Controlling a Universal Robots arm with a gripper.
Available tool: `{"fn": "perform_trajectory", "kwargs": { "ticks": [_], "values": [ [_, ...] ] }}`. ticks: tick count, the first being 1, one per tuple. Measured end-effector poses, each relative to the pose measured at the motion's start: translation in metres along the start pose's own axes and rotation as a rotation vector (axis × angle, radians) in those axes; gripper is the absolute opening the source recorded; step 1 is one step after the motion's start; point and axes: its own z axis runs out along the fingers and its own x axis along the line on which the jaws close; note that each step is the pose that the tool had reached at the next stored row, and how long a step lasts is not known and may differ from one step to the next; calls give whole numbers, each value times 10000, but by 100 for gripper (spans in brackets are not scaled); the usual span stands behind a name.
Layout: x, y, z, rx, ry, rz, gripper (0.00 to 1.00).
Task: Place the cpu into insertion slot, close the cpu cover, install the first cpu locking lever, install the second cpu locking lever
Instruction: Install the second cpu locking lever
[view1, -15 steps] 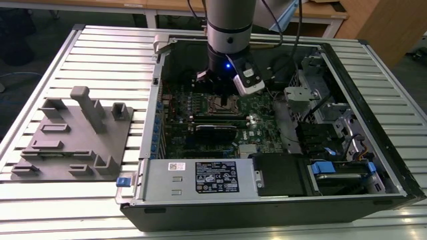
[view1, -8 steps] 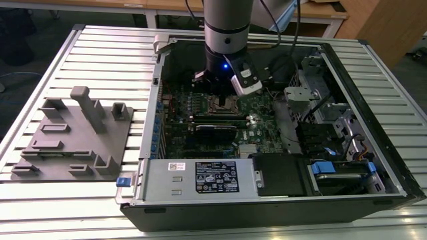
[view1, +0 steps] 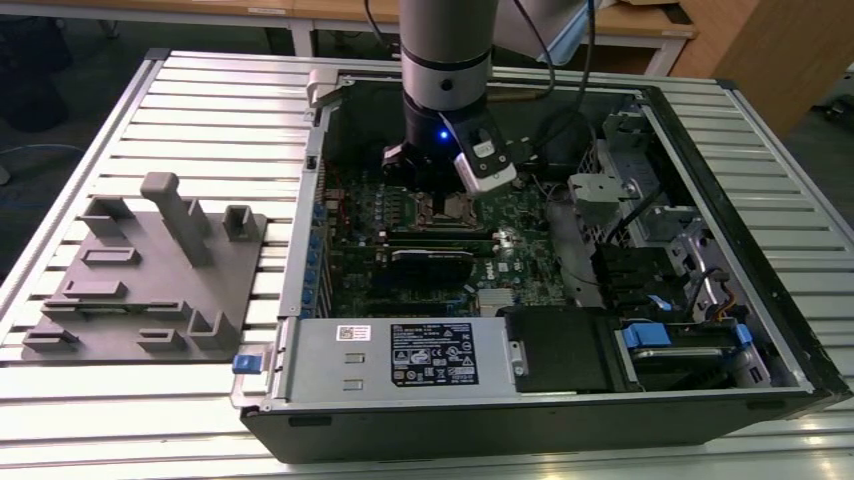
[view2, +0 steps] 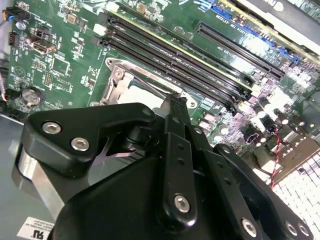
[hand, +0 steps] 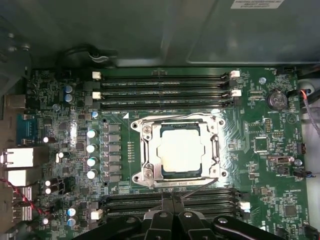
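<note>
Just beyond the pressed-together pincer (hand: 172, 202) tips, the cpu (hand: 181, 147) sits under the cpu cover (hand: 150, 150).

Lab: slatted aluminium workbench (view1: 747, 440), open PC case (view1: 534, 425), fixture (view1: 147, 270).

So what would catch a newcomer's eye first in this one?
Probably the arm reaching down into the open computer case, its gripper poised by the socket's edge. Next, the cpu, pale and square, seated in the insertion slot with the cpu cover framing it, amid green motherboard.
</note>
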Motion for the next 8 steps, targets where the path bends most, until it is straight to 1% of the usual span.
{"fn": "perform_trajectory", "kwargs": {
  "ticks": [5,8],
  "values": [
    [1,0,4,2,1,0,11],
    [4,-2,23,-2,-1,1,11]
  ]
}}
